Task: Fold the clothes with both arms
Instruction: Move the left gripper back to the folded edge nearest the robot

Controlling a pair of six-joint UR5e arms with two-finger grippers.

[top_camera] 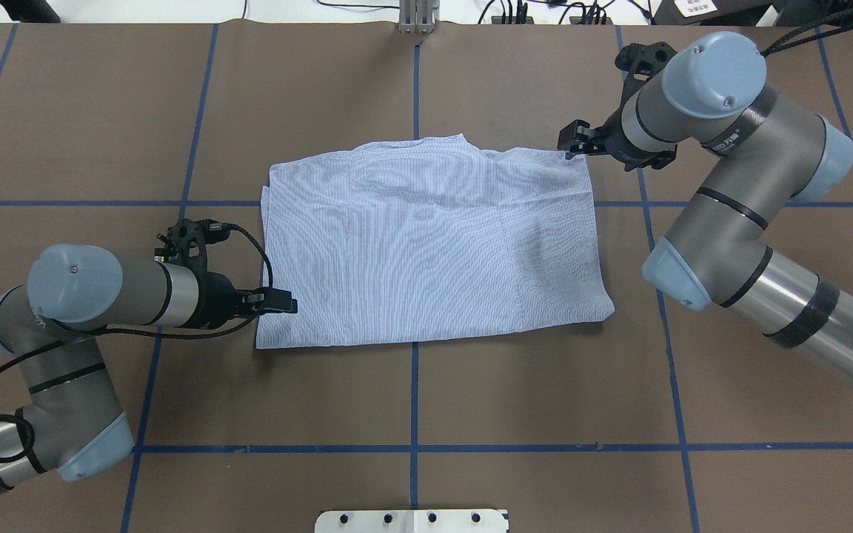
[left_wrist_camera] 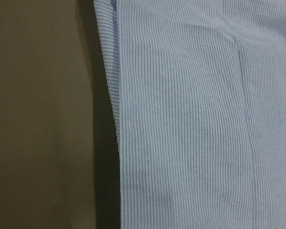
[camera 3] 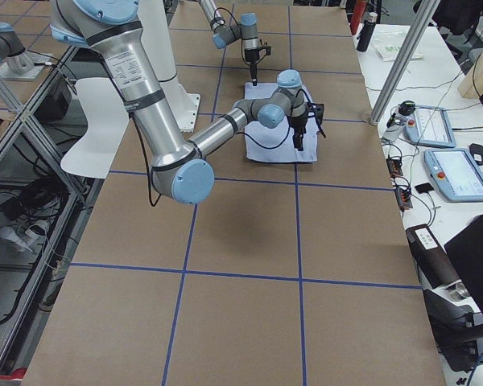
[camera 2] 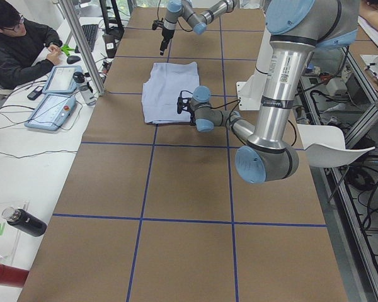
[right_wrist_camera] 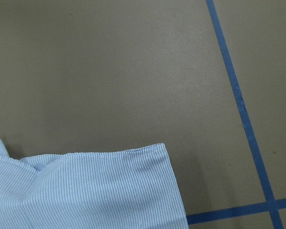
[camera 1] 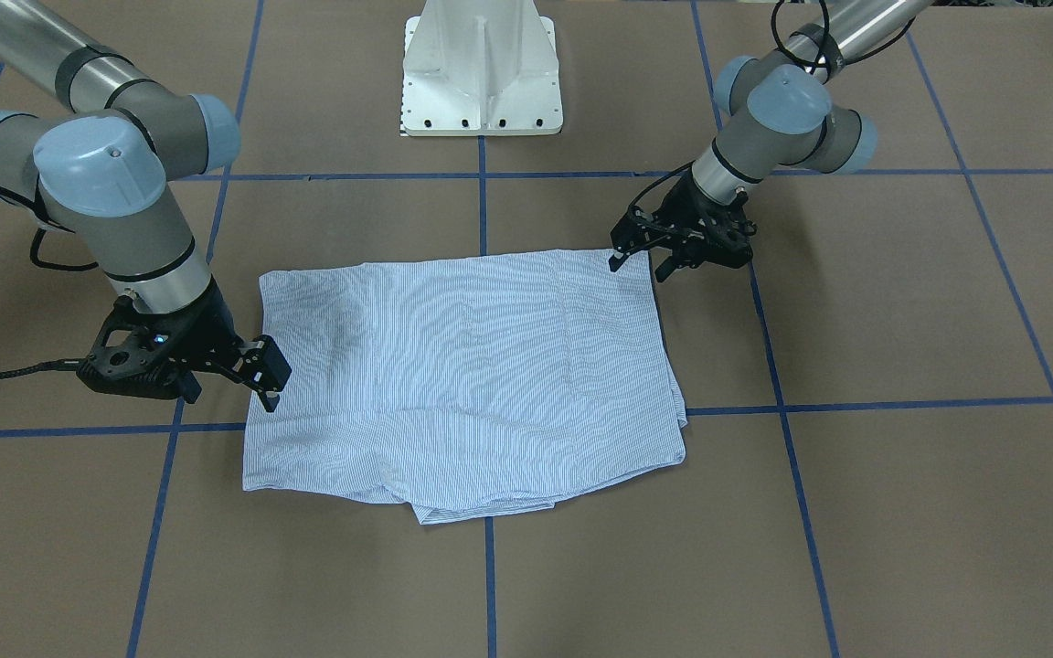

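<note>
The light blue striped shirt [camera 1: 472,366] lies flat on the brown table, folded into a rough rectangle [top_camera: 434,252]. No buttons, collar or pocket show. My left gripper [camera 1: 641,263] is open and empty, low at the shirt's corner nearest the robot on my left side [top_camera: 282,302]. Its wrist view shows the shirt's edge [left_wrist_camera: 190,119] from close up. My right gripper [camera 1: 269,379] looks open and empty, hovering by the shirt's far corner on my right side [top_camera: 571,141]. Its wrist view shows that corner [right_wrist_camera: 86,191] lying free on the table.
The white pedestal base [camera 1: 481,82] stands behind the shirt. Blue tape lines [top_camera: 415,385] grid the table. An operator [camera 2: 19,44] sits at a side bench with teach pendants [camera 2: 50,107]. A dark bottle [camera 2: 25,221] lies there too.
</note>
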